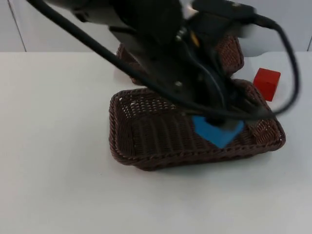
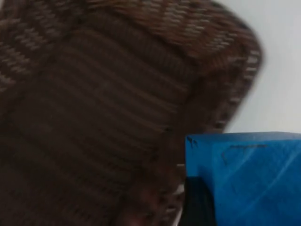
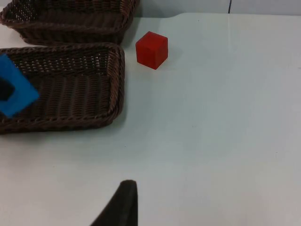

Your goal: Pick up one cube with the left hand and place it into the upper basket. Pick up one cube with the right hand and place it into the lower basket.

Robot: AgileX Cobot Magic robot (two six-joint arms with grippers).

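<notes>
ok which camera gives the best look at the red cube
The right wrist view: the red cube stands whole and unblocked on the table beside the lower basket. The top view catches it past the arm's cable.

My left arm reaches in from the upper left and stretches diagonally across the middle of the scene, its wrist angled downward. The left gripper points down at the end of that reach, its fingers clamped on the blue cube, which I also see against one black fingertip in the left wrist view. My right gripper hangs above the tabletop, one dark fingertip showing.
</notes>
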